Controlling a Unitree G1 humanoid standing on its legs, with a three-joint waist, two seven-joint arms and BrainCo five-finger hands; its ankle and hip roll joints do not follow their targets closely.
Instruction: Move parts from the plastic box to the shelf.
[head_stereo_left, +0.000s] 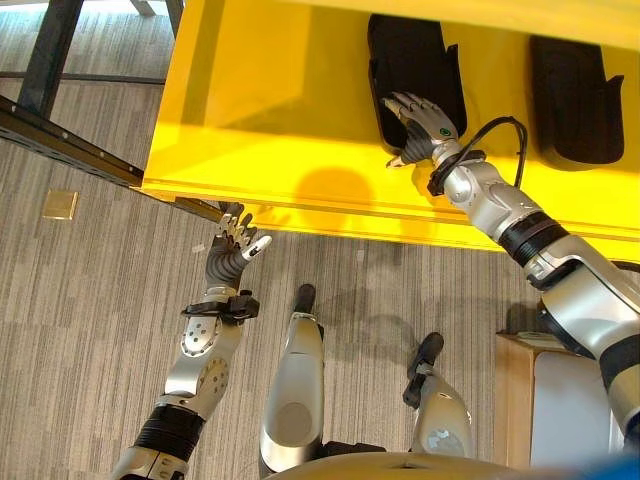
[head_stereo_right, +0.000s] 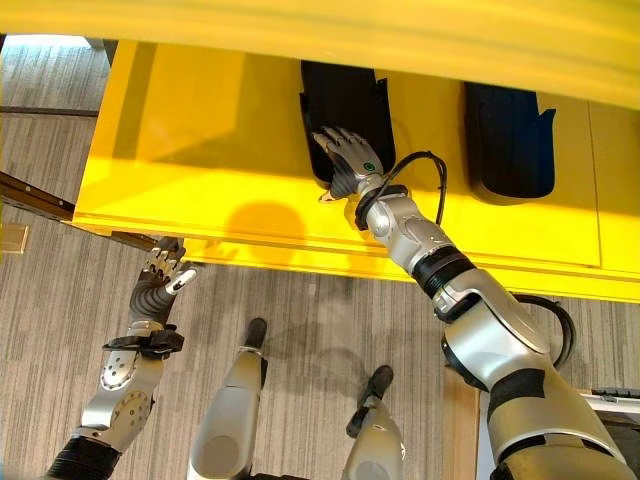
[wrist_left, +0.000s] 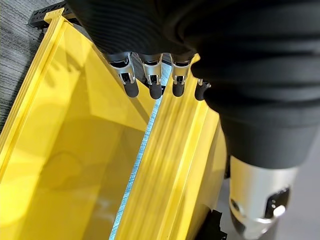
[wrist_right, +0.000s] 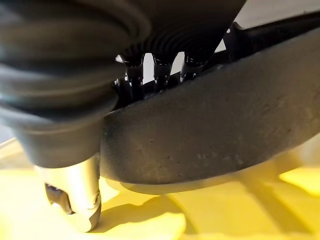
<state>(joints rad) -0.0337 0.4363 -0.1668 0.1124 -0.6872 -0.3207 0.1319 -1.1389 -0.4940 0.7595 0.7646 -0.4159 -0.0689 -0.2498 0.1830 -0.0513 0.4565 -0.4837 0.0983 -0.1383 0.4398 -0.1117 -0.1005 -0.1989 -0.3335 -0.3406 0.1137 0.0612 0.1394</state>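
**Right eye view: placing step, right hand on the near black part on the yellow shelf**

Right eye view gives you the clearest read. Your right hand (head_stereo_right: 345, 155) sits just above centre of the frame, laid over the lower end of a black moulded part (head_stereo_right: 345, 100) that already rests on the yellow shelf (head_stereo_right: 200, 160). The right wrist view shows the fingers (wrist_right: 134, 75) reaching over the top edge of that part with the thumb (wrist_right: 75, 200) down by the shelf surface on the near side. So the hand looks open at the part's edge, resting on it rather than holding it.

A second black part (head_stereo_right: 510, 140) lies on the same shelf at upper right, well apart from the first. The plastic box is not something I can pick out here.

Judging by this, you are at the end of a placement: the part is down on the shelf and the hand is open. The next move calls for lifting the hand straight off so the part is not dragged toward the shelf's front lip.

The right arm reaches up from the lower right, extended, wrist bent forward over the shelf. Your left hand (head_stereo_left: 235, 240) hovers at centre left of the left eye view, just below the shelf's front edge, fingers spread loosely and holding nothing.
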